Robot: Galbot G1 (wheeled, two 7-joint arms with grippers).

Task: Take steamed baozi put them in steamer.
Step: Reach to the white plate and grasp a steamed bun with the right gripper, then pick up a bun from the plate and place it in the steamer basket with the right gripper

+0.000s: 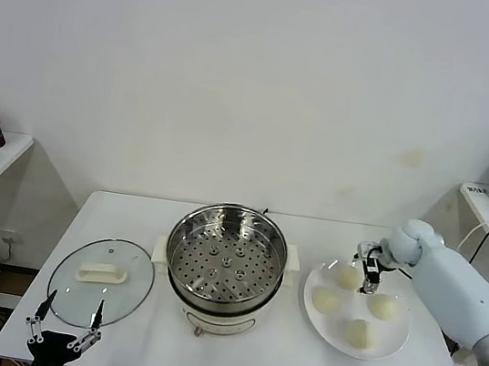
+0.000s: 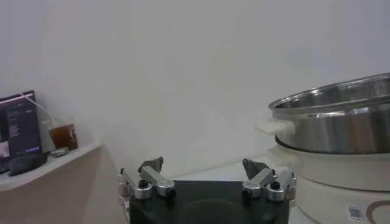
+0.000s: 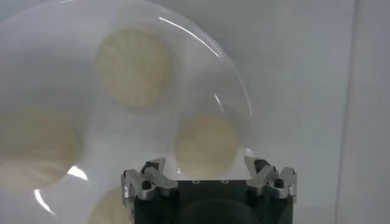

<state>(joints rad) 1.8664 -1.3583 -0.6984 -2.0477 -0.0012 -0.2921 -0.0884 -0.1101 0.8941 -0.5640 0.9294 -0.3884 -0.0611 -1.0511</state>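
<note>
Your four baozi (image 1: 350, 276) sit on the white plate (image 1: 397, 345) at the right of the surface (image 1: 130, 212), none of them in the steamer (image 1: 226, 256) yet; its perforated tray is bare and ready to take them. The glass lid (image 1: 102, 280) lies flat on the surface to the steamer's left, set aside so the pot is open from above. Your right tool (image 1: 370, 274) hangs over the plate's far side, just beside the far-left baozi, with its fingers spread and nothing between them; from the right wrist view it looks straight down, with one baozi (image 3: 206, 144) nearly centred between the fingertips, which suggests you are lining up for a top-down pick of that one. Whether the fingers already touch the dough cannot be told. Your left tool (image 1: 66, 326) waits at the near left edge of the surface, open and empty, clear of the lid and well apart from the work.
</note>
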